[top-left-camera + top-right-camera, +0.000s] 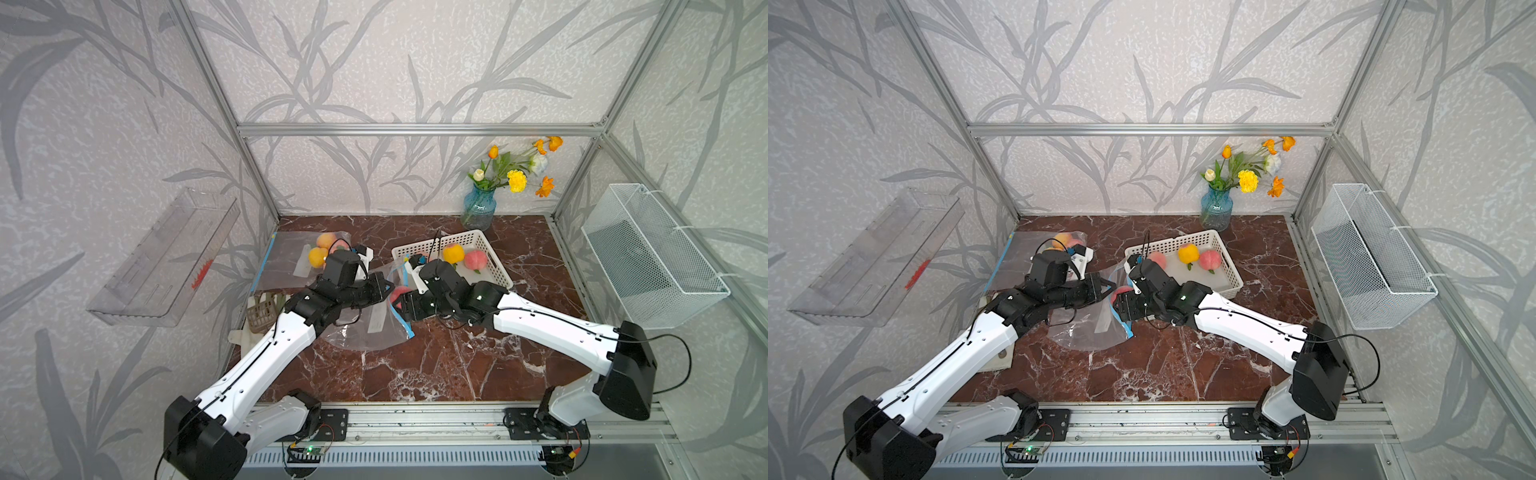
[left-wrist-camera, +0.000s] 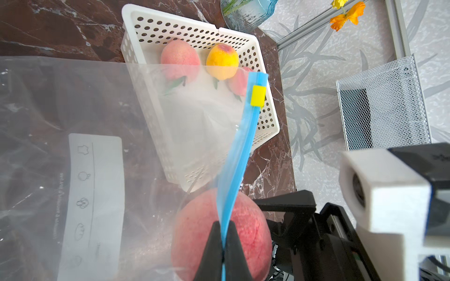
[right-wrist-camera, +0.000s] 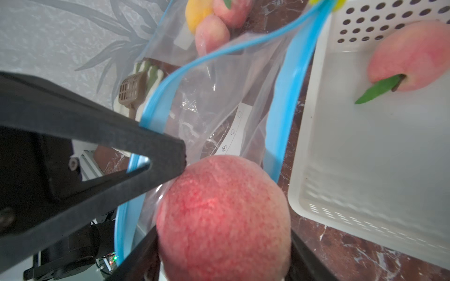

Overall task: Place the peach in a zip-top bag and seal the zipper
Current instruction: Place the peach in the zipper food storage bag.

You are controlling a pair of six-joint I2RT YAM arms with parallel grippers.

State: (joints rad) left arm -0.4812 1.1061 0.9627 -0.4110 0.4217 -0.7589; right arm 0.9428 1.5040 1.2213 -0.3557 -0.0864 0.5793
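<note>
The peach was gripped in the right gripper, whose jaws were set wide around it. It was just beside the basket, at the mouth of the bag. The left gripper was pinched shut on the upper strip of the zipper, so that strip was raised off the desk. The lower strip lay along the basket's side.

The peach was judged to be only at the rim, not yet clearly inside. It was thought best that it be pushed away from the basket, past both blue strips and well into the film, before being released. The upper strip should be held high and taut meanwhile, so that neither strip is dragged inward. The slider was seen at the zipper's end nearest the basket, so the seal was expected to be drawn from there.
</note>
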